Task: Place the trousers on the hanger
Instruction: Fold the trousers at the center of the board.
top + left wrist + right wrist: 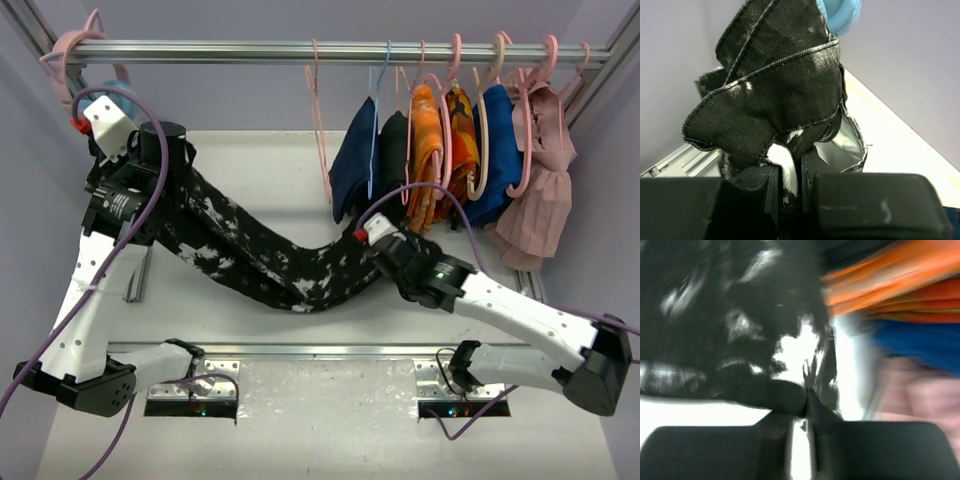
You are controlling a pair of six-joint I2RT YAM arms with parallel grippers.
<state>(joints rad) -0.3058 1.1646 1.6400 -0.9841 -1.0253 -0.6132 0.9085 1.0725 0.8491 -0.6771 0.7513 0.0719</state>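
The black trousers [280, 265] with white splatter hang stretched in a sagging band between my two grippers, above the table. My left gripper [172, 192] is shut on their upper left end; in the left wrist view the fabric [780, 90] bunches above the closed fingers [760, 192]. My right gripper [380, 252] is shut on the right end; the right wrist view is blurred but shows cloth [730, 340] pinched at the fingertips [790, 425]. The thin pink hanger [322, 130] hangs empty on the rail, above and behind the trousers' right part.
A metal rail [250, 50] crosses the back. Right of the thin hanger hang a navy garment [352, 170], orange clothes [428, 150], a blue garment [497, 150] and a pink garment [542, 195]. Pink hangers [75, 50] sit at the rail's left end.
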